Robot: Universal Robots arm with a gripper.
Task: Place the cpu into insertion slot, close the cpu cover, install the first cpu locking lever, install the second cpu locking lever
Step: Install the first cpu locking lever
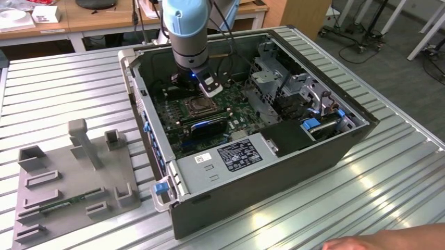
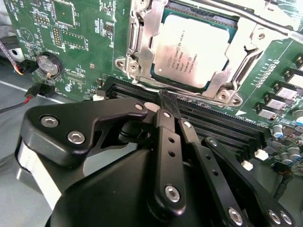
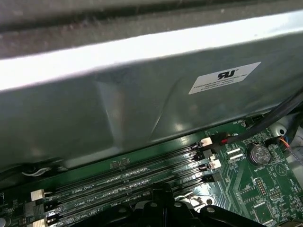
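Under cover [image 2: 142, 52], cpu [image 2: 191, 49] apparently seated.

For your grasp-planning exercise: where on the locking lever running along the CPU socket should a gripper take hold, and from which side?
Probably the free length of the locking lever, the thin silver rod beside the cpu cover. It lies low against the frame, so narrow fingertips should come from above and the outer side, away from the cpu.

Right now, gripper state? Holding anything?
Gripper: shut, fingers together, holding nothing visible; its tip sits at the memory slots just beside the cpu cover, which lies closed over the cpu.
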